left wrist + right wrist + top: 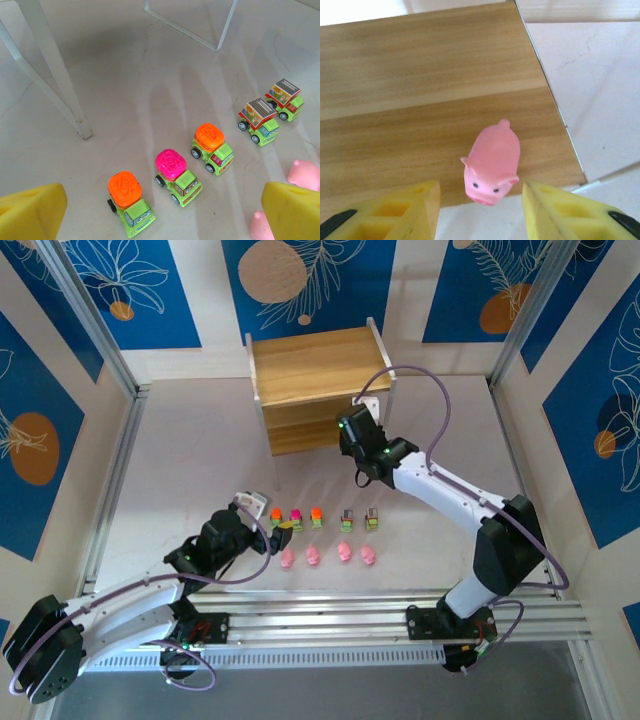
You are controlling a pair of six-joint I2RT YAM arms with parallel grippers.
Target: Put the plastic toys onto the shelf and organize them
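**Shelf** [318, 390]: light wood, two tiers, white legs; stands at the far middle of the surface [180, 470]

**Pink pig** [492, 165]: one, upright on a wooden board of the shelf, near the board's corner and close to its edge; which tier cannot be told

**Right end effector** [480, 212]: at the shelf's front right corner; yellow pads [415, 210] spread, one on each side of the pink pig, neither touching it

**Toy cars**: five, green bodies, in one row on the surface in front of the shelf and well apart from it
- orange-topped car [131, 202]
- magenta-topped car [177, 176]
- second orange-topped car [213, 147]
- two striped-roof cars [259, 120] [286, 98]

**Loose pigs** [312, 555]: four, pink, in a second row just beyond the toy cars, farther from the shelf

**Left end effector** [161, 210]: spread wide, holding nothing; hangs over the left end of the row of toy cars, well apart from the shelf
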